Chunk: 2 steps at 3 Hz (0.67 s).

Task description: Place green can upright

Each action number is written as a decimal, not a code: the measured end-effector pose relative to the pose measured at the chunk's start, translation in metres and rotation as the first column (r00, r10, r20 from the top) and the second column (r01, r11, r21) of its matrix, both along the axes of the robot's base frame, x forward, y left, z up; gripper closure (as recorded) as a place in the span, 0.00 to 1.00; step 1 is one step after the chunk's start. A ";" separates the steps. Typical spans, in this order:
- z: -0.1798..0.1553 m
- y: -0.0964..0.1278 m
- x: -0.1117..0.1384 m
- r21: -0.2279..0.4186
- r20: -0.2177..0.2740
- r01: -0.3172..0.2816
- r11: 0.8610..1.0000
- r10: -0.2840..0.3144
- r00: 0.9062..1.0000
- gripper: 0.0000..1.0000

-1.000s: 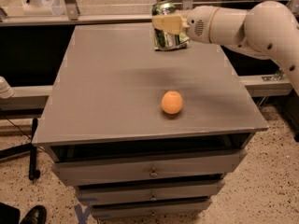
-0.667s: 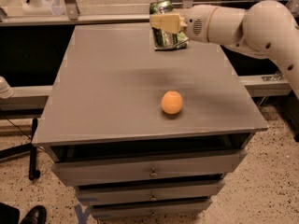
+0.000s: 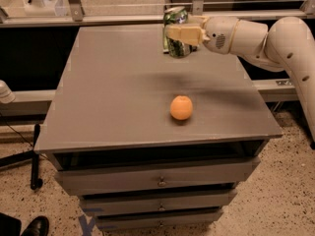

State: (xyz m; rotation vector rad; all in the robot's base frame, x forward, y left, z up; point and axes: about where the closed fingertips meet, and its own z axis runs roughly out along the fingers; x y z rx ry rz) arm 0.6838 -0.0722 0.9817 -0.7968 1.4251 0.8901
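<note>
The green can point(image 3: 176, 19) is upright in my gripper point(image 3: 176, 34), over the far middle-right part of the grey cabinet top point(image 3: 113, 92). The gripper's pale fingers point(image 3: 183, 34) are shut around the can's middle. The can's silver top shows above the fingers and its lower part below them. I cannot tell whether its base touches the top. My white arm point(image 3: 266, 38) reaches in from the right.
An orange point(image 3: 181, 107) lies on the cabinet top, nearer the front, a little right of centre. The cabinet has drawers point(image 3: 157, 181) at its front. A metal rail and frame point(image 3: 74, 14) run behind it. A shoe point(image 3: 34, 226) is on the floor at bottom left.
The gripper with the can has shifted slightly right and down in the picture. The orange has not moved.
</note>
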 end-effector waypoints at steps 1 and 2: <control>-0.017 -0.029 0.003 -0.023 0.051 -0.059 0.998 0.060 0.997 1.00; -0.038 -0.059 0.001 -0.022 0.064 -0.078 0.997 0.079 0.995 1.00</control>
